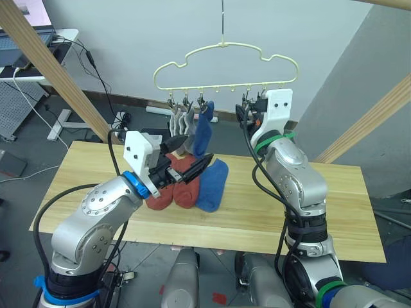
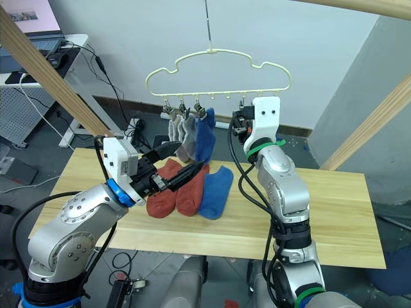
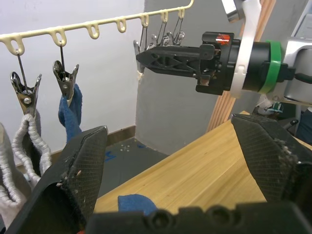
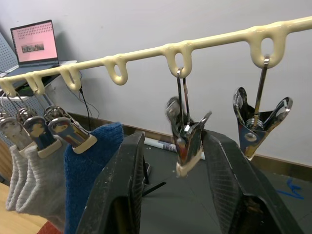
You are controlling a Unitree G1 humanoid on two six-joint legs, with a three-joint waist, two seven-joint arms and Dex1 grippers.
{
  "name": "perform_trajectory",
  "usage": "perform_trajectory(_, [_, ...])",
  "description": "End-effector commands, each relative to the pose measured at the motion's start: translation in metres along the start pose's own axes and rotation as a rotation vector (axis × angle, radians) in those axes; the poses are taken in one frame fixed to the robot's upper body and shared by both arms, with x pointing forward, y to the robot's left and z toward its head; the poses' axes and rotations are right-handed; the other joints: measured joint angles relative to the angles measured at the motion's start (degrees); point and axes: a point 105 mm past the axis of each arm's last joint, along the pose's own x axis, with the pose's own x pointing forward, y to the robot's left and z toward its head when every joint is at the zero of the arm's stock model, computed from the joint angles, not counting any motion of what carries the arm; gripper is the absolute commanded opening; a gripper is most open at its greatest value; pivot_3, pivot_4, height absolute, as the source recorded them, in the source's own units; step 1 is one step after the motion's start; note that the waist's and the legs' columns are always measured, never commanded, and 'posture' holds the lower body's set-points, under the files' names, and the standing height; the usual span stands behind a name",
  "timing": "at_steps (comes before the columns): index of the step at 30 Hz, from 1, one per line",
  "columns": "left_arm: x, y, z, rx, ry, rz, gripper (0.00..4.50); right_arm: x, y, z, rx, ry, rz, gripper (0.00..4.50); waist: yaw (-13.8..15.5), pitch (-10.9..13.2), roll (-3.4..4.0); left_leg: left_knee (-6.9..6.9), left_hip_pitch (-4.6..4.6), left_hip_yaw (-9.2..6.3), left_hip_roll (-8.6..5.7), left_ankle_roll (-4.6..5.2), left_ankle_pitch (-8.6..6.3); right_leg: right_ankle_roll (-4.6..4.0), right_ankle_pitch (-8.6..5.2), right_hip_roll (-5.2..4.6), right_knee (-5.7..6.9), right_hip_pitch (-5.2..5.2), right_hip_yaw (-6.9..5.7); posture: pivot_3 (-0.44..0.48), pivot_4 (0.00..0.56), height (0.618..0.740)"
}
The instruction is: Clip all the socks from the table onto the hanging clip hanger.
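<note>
- The clip hanger (image 1: 225, 64) hung from a thin rod above the far edge of the table (image 1: 347, 212).
- Two light grey socks (image 1: 180, 125) and one blue sock (image 1: 204, 131) hung from the clips at the left end of the hanger, side by side.
- Two rust-red socks (image 2: 176, 192) and a second blue sock (image 2: 215, 191) lay flat on the table below the hanger, close together, the blue one on the right of the red ones.
- The left gripper (image 1: 186, 157) was open and empty, its two black fingers spread wide, above the socks on the table.
- The right gripper (image 1: 247, 110) was raised to the clips on the right part of the hanger.
- In the right wrist view its fingers (image 4: 122, 195) stood on both sides of one metal clip (image 4: 187, 141); the fingers were apart, and whether they touched the clip could not be told.
- Another empty clip (image 4: 258, 122) hung just beside it.
</note>
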Motion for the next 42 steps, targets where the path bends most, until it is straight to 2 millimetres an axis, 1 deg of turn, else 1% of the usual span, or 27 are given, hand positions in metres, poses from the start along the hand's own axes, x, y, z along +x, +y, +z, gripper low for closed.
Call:
perform_trajectory(1, [0.001, -0.006, 0.019, 0.029, -0.076, -0.016, 4.5, 0.003, 0.009, 0.017, 0.015, -0.072, 0.028, 1.88, 0.0, 0.0, 0.0, 0.0, 0.0, 0.01, 0.0, 0.0, 0.0, 0.0, 0.0, 0.0, 0.0, 0.0, 0.0, 0.25, 0.289, 0.74])
perform_trajectory(9, [-0.002, -0.003, 0.018, 0.035, -0.068, 0.005, 4.5, 0.011, 0.011, 0.017, 0.01, -0.087, 0.029, 1.88, 0.1, 0.0, 0.0, -0.01, 0.0, 0.01, 0.0, 0.01, 0.0, -0.11, 0.07, 0.01, 0.0, 0.0, 0.0, 0.264, 0.291, 0.74])
perform_trajectory(13, [-0.003, 0.002, 0.017, 0.024, -0.078, 0.038, 4.5, 0.014, 0.01, 0.02, 0.007, -0.099, 0.025, 1.88, 0.1, 0.0, 0.0, 0.0, 0.0, 0.0, 0.01, 0.01, 0.0, -0.11, 0.06, 0.01, 0.0, 0.0, 0.0, 0.265, 0.292, 0.74])
perform_trajectory(16, [-0.002, 0.0, 0.02, 0.011, -0.093, 0.031, 4.5, 0.015, 0.01, 0.021, 0.002, -0.105, 0.027, 1.88, 0.1, 0.0, 0.0, -0.01, 0.0, 0.0, 0.01, 0.01, 0.0, -0.12, 0.07, 0.02, 0.0, 0.0, 0.0, 0.266, 0.294, 0.74])
perform_trajectory(29, [-0.003, -0.002, 0.02, 0.002, -0.094, 0.015, 4.5, 0.016, 0.009, 0.024, -0.005, -0.116, 0.019, 1.88, 0.2, 0.0, 0.0, -0.01, 0.0, 0.0, 0.01, 0.01, 0.0, -0.16, 0.1, 0.02, 0.0, 0.0, 0.0, 0.262, 0.293, 0.74])
perform_trajectory(37, [0.0, -0.005, 0.031, 0.015, -0.149, -0.011, 4.5, 0.016, 0.009, 0.024, -0.007, -0.117, 0.02, 1.88, 0.2, 0.0, 0.0, -0.01, 0.0, 0.0, 0.01, 0.01, 0.0, -0.17, 0.1, 0.02, 0.0, 0.0, 0.0, 0.262, 0.291, 0.74])
perform_trajectory(42, [-0.001, -0.005, 0.029, 0.022, -0.145, -0.003, 4.5, 0.016, 0.01, 0.025, -0.005, -0.119, 0.02, 1.88, 0.2, 0.0, 0.0, -0.01, 0.0, 0.0, 0.01, 0.01, 0.0, -0.17, 0.1, 0.02, 0.0, 0.0, 0.0, 0.262, 0.289, 0.74])
